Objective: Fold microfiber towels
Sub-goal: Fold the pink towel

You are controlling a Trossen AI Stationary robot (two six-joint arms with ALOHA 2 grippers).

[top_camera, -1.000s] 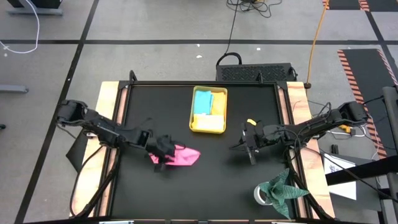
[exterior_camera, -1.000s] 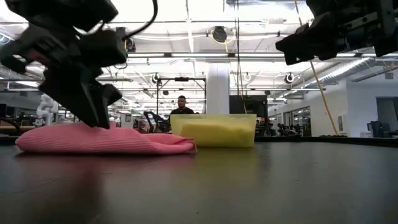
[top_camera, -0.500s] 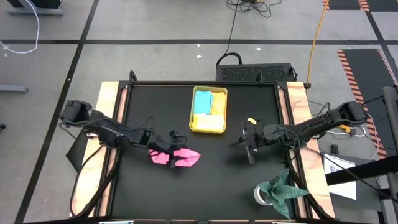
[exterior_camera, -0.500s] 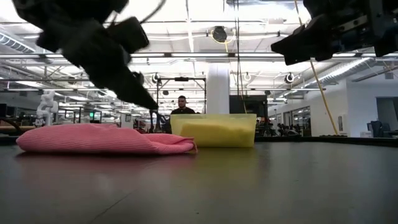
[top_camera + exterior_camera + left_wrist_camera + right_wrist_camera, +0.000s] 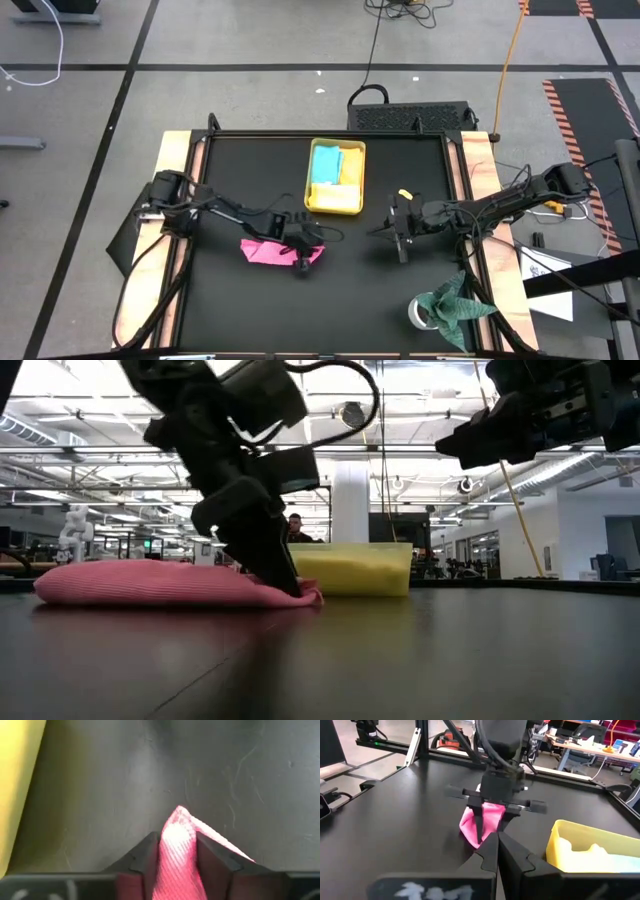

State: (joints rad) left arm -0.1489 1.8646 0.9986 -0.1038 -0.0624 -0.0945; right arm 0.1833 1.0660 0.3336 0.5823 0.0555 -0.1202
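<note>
On the table, left pincer [image 5: 304, 256] pinches one pink towel [image 5: 262, 251]; right pincer [image 5: 400, 238] closed.

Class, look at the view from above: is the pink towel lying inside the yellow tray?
No. The pink towel lies on the black table, apart from the yellow tray, with the left gripper at its corner.

**Even overhead light, blur up close**

Bright ceiling strip lights [image 5: 420, 455] wash out the hall behind the table [image 5: 450, 660]. Black tabletop shows soft sheen, faint shadows. Left arm [image 5: 235, 470] backlit, nearly silhouetted. Pink towel [image 5: 175, 855] blurry close up in left wrist view. Label [image 5: 420, 890] out of focus in right wrist view.
</note>
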